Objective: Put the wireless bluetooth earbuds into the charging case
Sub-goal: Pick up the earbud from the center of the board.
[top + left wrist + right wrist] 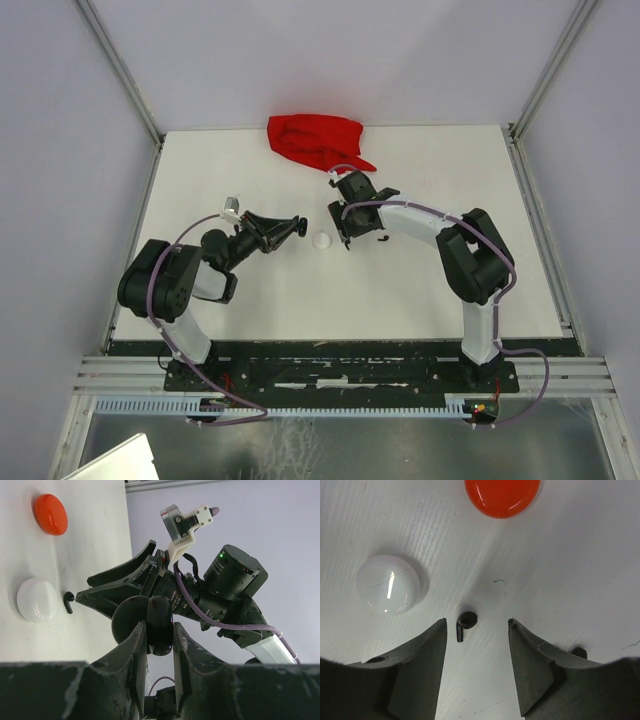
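Top: white table (pixel 420 290), grey walls, red cloth (pixel 315 140) at far edge.
L wrist: left gripper (pixel 159 628) pinches black case (pixel 159 609); white case (pixel 37 600) lies just beside black earbud (pixel 68 601) on table.
R wrist: right gripper (pixel 476 625) fingers spread, black earbud between, untouched; tabletop faintly scratched.

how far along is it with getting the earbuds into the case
Done: the left fingers are clamped on a black case, held up off the table. In hand: the right fingers stand open astride a black earbud lying on the table, not gripping it. Left: grasp that earbud and seat it in a case; none is visibly inserted. The white case and orange-red case lie nearby.
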Robot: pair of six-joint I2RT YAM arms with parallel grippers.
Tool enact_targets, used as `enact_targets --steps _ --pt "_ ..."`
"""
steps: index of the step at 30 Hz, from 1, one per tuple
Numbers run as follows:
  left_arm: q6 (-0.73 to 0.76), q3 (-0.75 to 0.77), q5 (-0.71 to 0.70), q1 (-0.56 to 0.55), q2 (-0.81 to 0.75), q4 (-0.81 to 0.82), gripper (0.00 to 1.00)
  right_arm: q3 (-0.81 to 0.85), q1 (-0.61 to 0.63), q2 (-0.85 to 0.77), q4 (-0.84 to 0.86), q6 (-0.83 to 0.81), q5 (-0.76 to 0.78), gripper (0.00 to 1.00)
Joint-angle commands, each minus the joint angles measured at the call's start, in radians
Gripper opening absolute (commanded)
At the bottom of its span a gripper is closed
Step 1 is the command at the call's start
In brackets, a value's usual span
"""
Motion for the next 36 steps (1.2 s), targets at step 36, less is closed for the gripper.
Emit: enact_targets --steps 36 --pt "0.006 0.001 0.026 0.02 0.006 0.048 0.03 0.081 0.009 0.096 -0.057 0.036 -0.059 0.36"
